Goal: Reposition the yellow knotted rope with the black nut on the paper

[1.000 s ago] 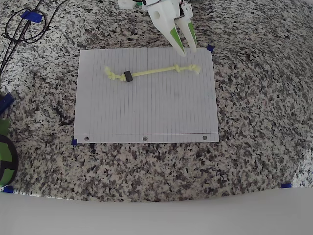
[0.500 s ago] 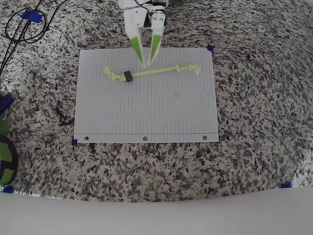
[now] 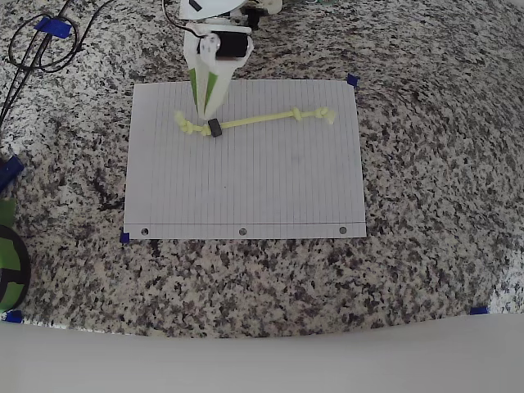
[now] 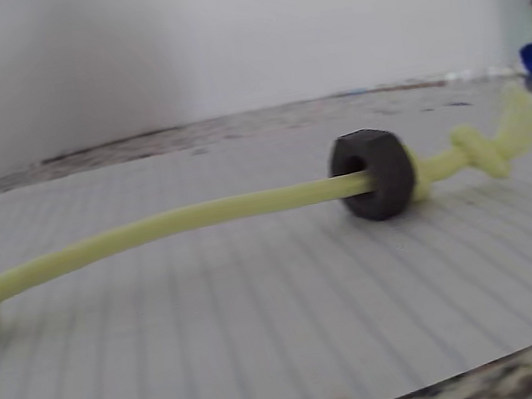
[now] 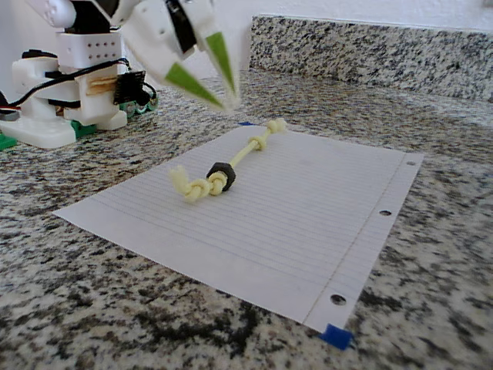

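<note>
The yellow knotted rope (image 3: 254,120) lies stretched across the upper part of the paper (image 3: 246,188), a knot at each end. The black nut (image 3: 215,128) sits on it close to the left knot in the overhead view. My gripper (image 3: 206,113) hangs just above and behind the nut, touching nothing. In the fixed view the gripper (image 5: 229,102) points its green-striped fingers down over the rope (image 5: 245,154), tips only slightly apart, well above the nut (image 5: 220,176). The wrist view shows the nut (image 4: 373,174) on the rope (image 4: 178,221), lying on the paper (image 4: 268,341).
A black cable loop (image 3: 41,41) lies at the top left of the granite counter. A green and black object (image 3: 8,262) sits at the left edge. The arm's base (image 5: 69,92) stands behind the paper (image 5: 308,223), with a granite backsplash (image 5: 385,46) beyond.
My gripper moved left along the paper's far edge, from the rope's right knot to just over the nut, and its wrist turned. The rope and nut stayed put.
</note>
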